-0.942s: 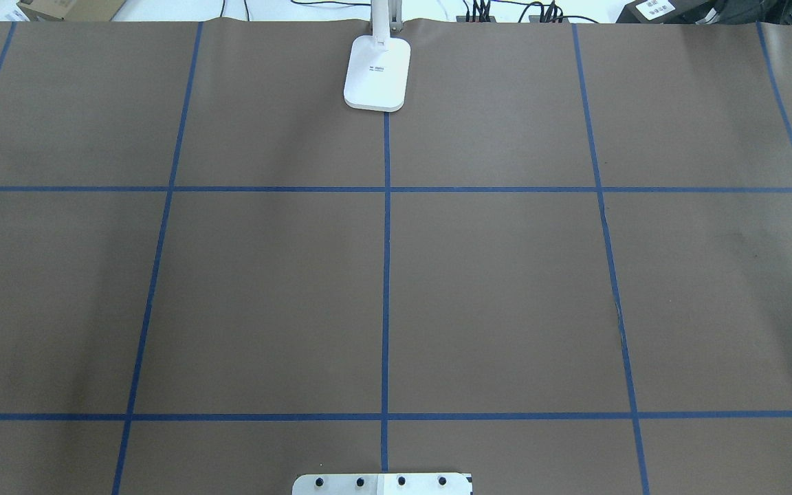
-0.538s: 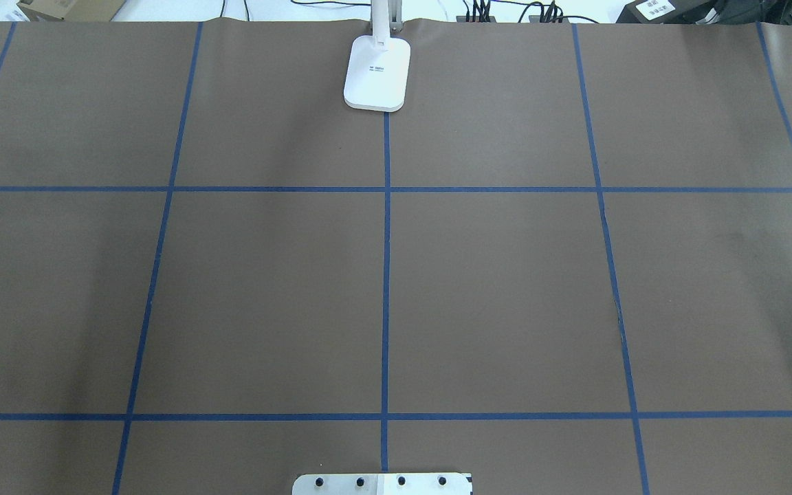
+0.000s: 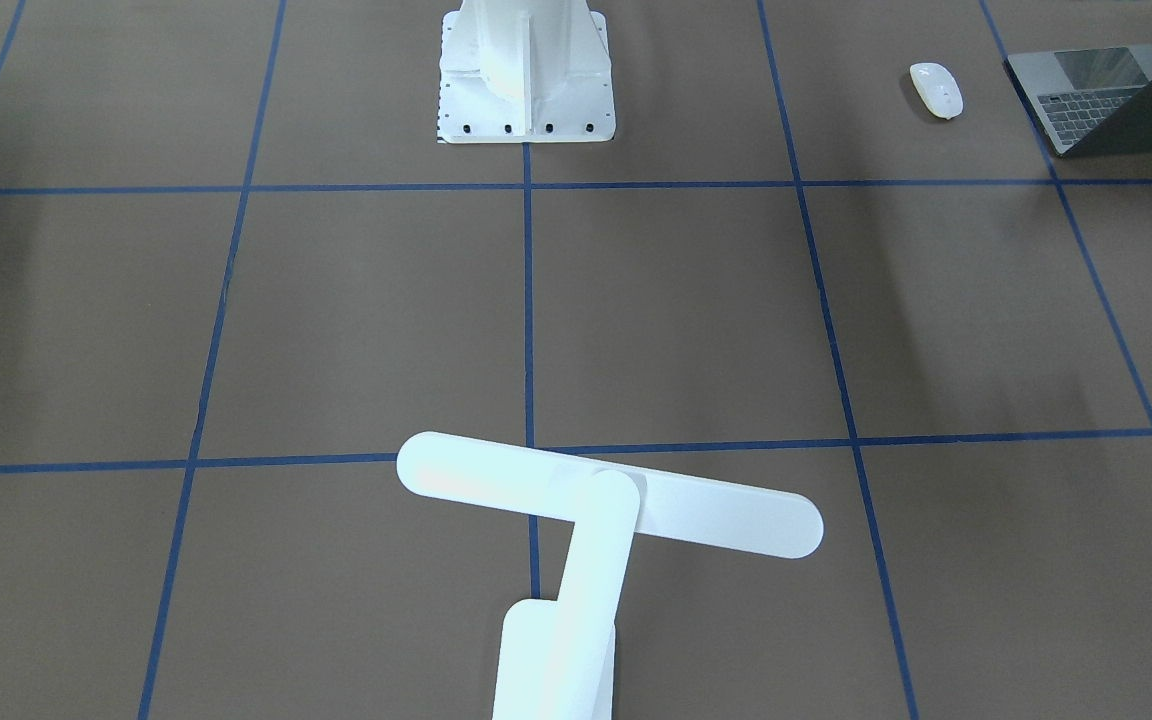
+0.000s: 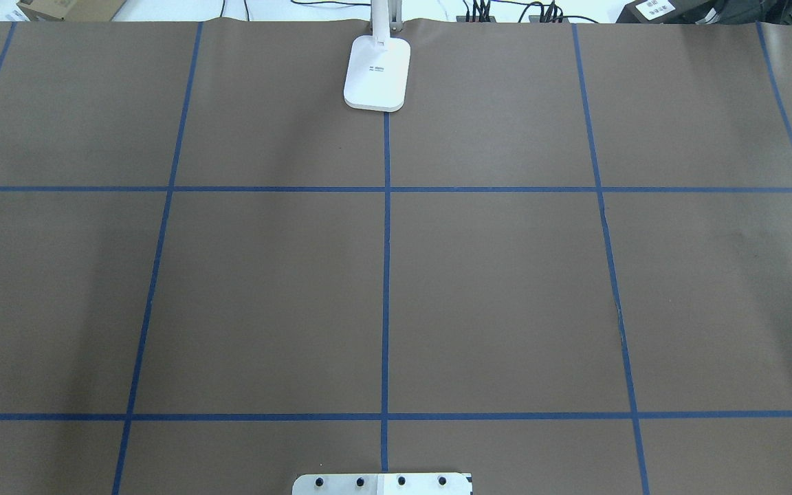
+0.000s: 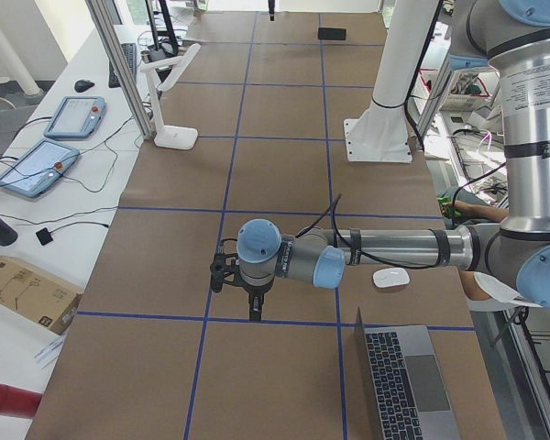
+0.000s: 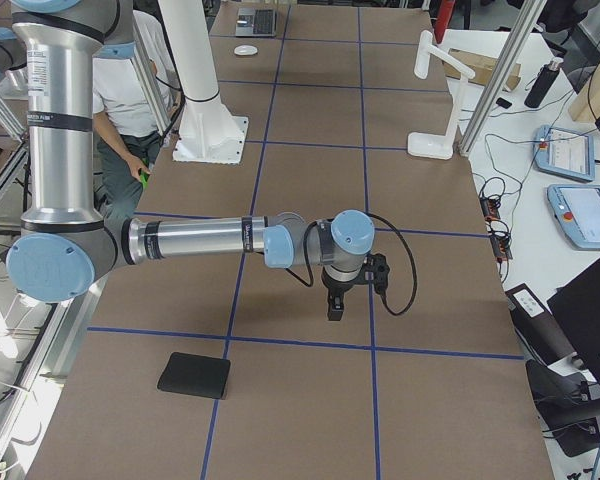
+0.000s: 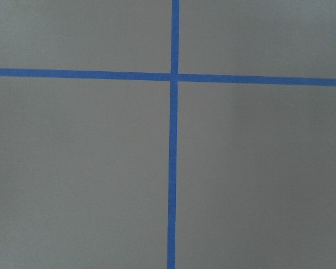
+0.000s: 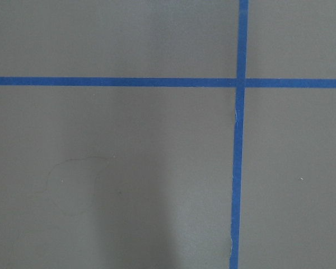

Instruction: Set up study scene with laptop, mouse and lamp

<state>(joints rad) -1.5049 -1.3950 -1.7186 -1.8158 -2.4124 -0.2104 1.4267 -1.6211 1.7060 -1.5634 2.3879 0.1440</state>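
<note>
The white lamp stands at the table's far middle edge, its base (image 4: 377, 74) on the centre tape line and its bar head (image 3: 608, 508) level over the table. The grey laptop (image 3: 1106, 95) sits open near the robot's left corner, with the white mouse (image 3: 936, 88) beside it. My left gripper (image 5: 255, 314) hangs above bare table, apart from the mouse (image 5: 390, 279) and laptop (image 5: 399, 376). The right gripper (image 6: 333, 312) hangs over bare table on the other side. Neither shows outside the side views, so I cannot tell if they are open or shut.
A white robot pedestal (image 3: 524, 70) is bolted at the near middle. A black square mat (image 6: 194, 375) lies near the robot's right end. A person (image 6: 130, 100) stands behind the pedestal. Blue tape lines (image 4: 386, 275) grid the brown table cover.
</note>
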